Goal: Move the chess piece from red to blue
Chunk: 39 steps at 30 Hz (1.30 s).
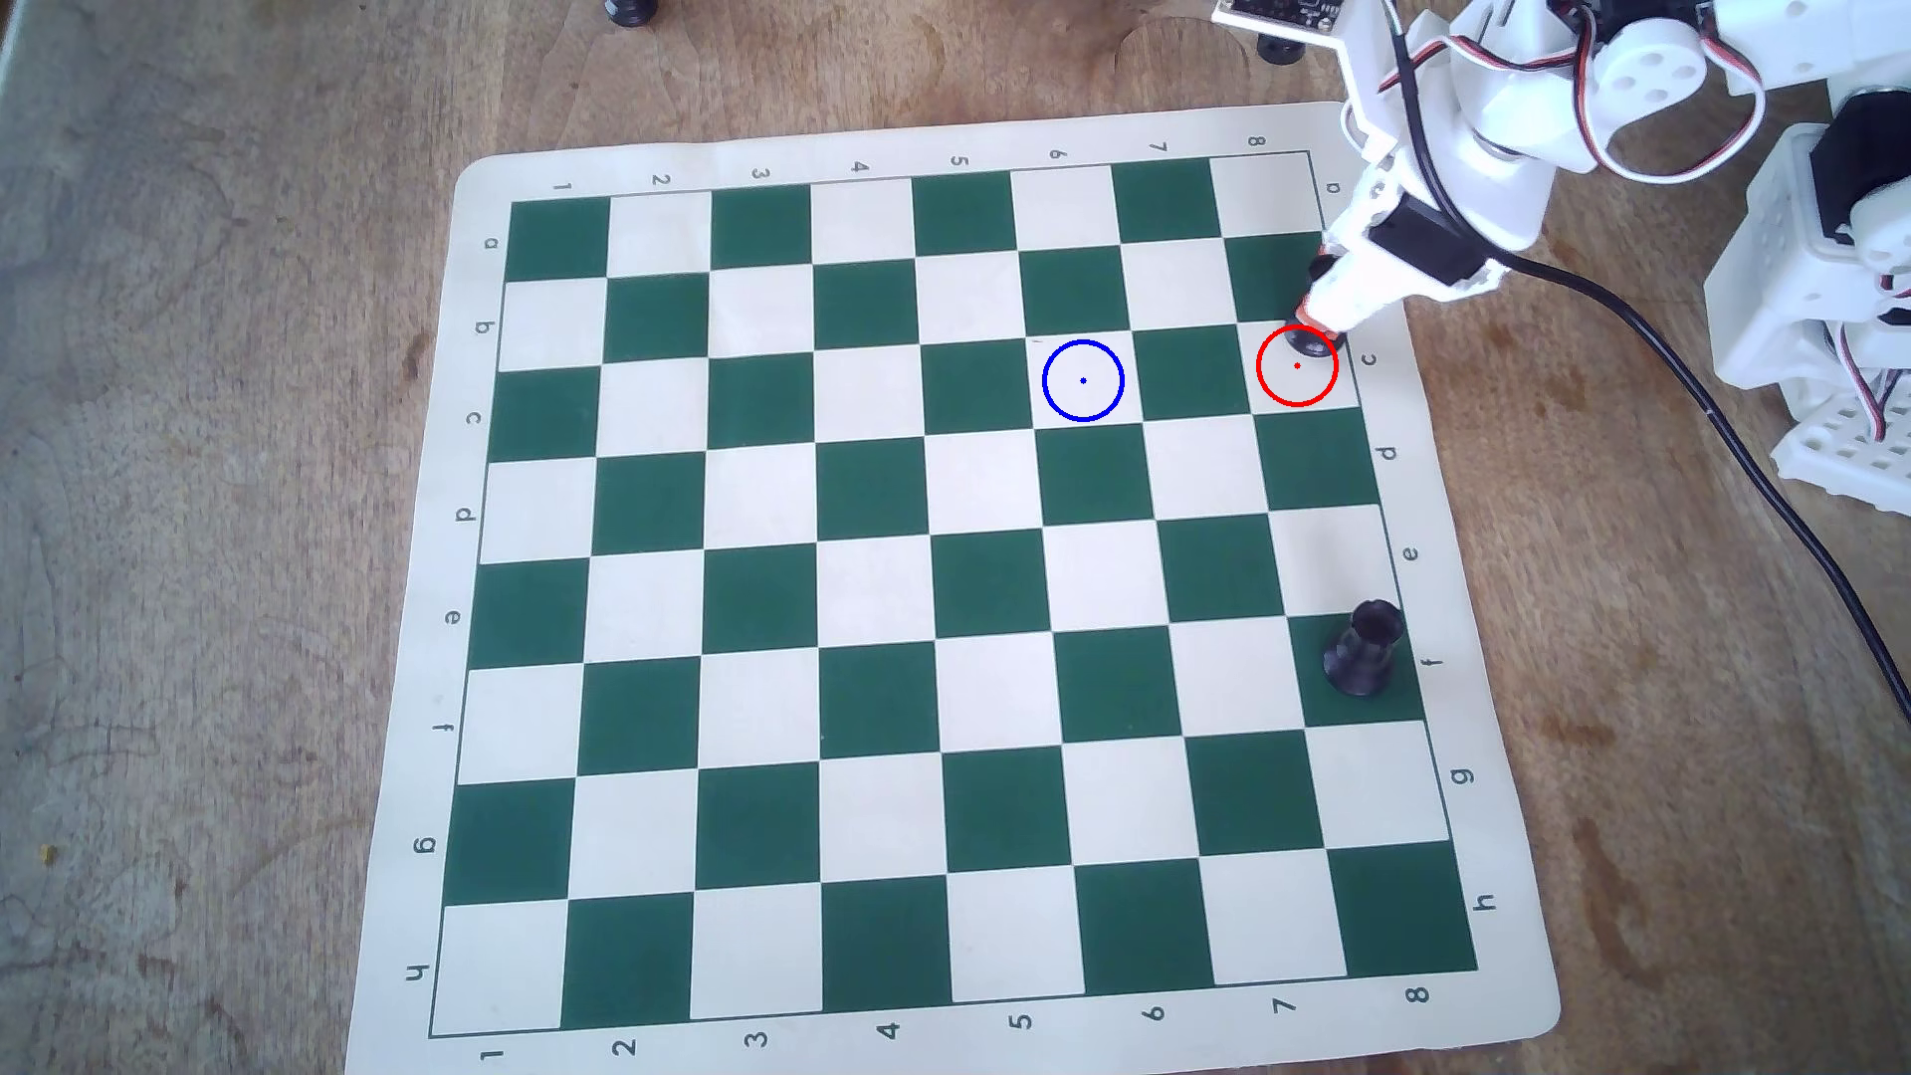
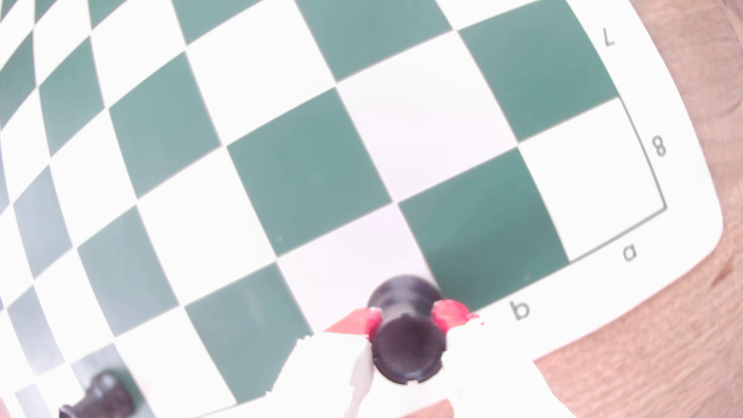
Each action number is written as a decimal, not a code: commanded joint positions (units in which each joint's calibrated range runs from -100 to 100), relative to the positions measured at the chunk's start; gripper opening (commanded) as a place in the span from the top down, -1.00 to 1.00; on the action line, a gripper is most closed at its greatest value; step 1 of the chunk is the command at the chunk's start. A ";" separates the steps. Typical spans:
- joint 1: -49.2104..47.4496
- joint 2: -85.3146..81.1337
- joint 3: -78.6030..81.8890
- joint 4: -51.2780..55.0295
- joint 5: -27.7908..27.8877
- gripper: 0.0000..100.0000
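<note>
Grasping looks like the step in hand: in the overhead view the gripper sits low over the chess piece at the far edge of red, with blue two squares to the left and a second rook nearer along the right edge. In the wrist view the red-tipped fingers press either side of the piece's waist, clamped on it, so the next move, I judge, calls for a straight lift before carrying it left to blue.

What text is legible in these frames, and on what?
"1" to "8": chess mat border, top and bottom edges, overhead view.
"a" to "h": mat border, left and right edges, overhead view.
"7", "8", "a", "b": mat border at its corner, wrist view.
Circuit board on the arm: markings too small to read.
Both rooks: no text.
</note>
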 commanded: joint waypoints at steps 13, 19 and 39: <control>-3.77 2.11 -34.65 16.79 -1.61 0.97; -4.24 15.69 -45.98 15.07 -1.42 0.98; -5.49 38.78 -53.96 4.34 -1.86 0.98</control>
